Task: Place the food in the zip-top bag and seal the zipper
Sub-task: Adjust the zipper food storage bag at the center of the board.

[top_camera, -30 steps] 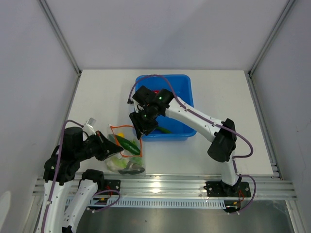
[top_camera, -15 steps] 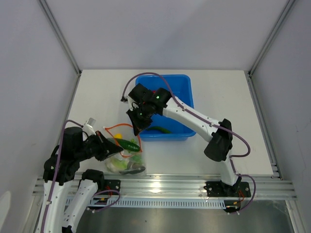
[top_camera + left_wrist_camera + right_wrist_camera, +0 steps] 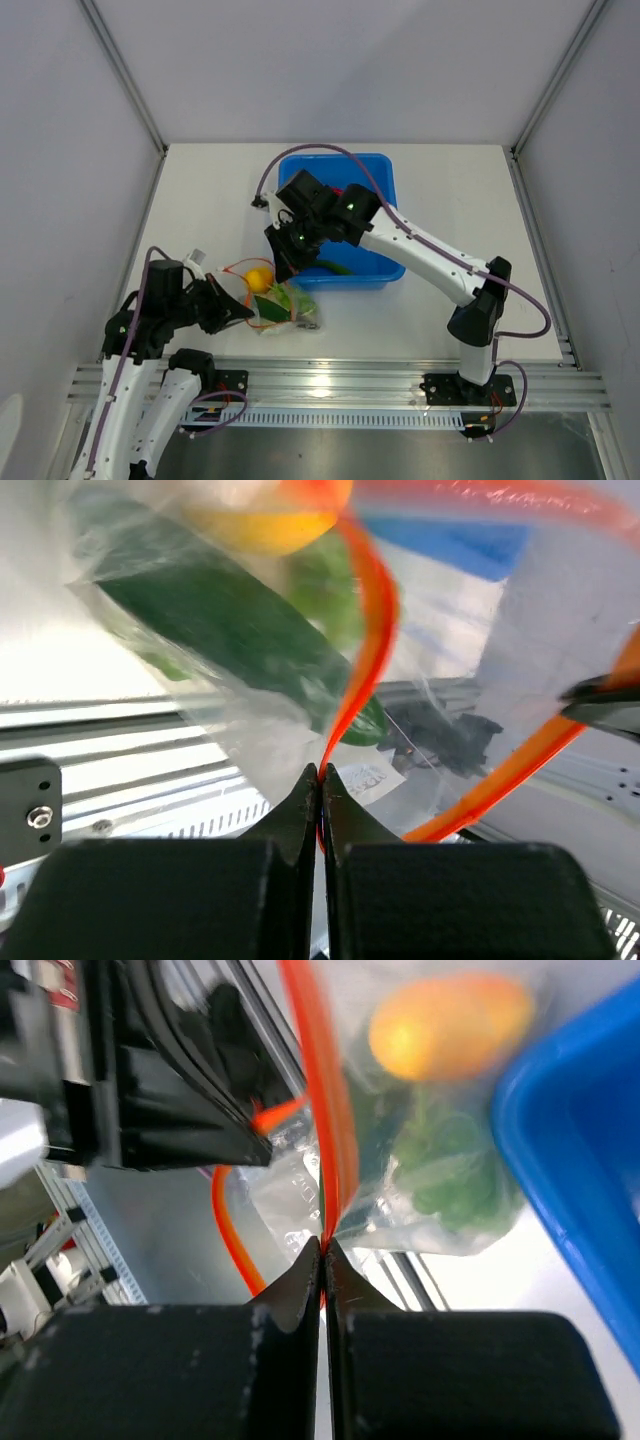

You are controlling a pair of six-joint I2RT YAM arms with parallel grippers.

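Observation:
The clear zip-top bag [image 3: 280, 305] hangs between my two grippers in front of the blue bin [image 3: 385, 200]. It holds a yellow-orange piece [image 3: 259, 279] and green foods [image 3: 292, 300]. My left gripper [image 3: 238, 310] is shut on the bag's orange-red zipper [image 3: 365, 630], its jaws [image 3: 320, 772] pinching the strip. My right gripper [image 3: 284, 268] is shut on the zipper's other side [image 3: 325, 1130] at its fingertips [image 3: 324, 1245]. A dark green cucumber [image 3: 230, 630] and the yellow-orange piece [image 3: 450, 1025] show through the plastic. The mouth stands open in a loop.
The blue bin's wall [image 3: 590, 1150] is close to the right of my right gripper. A green pepper [image 3: 332, 267] and a red piece [image 3: 338, 188] lie in the bin. An aluminium rail [image 3: 330, 380] runs along the table's near edge.
The bag has been lifted off the table and its contents have bunched to the right. My left gripper has moved down slightly at the bag's mouth. My right arm has shifted slightly at the mouth.

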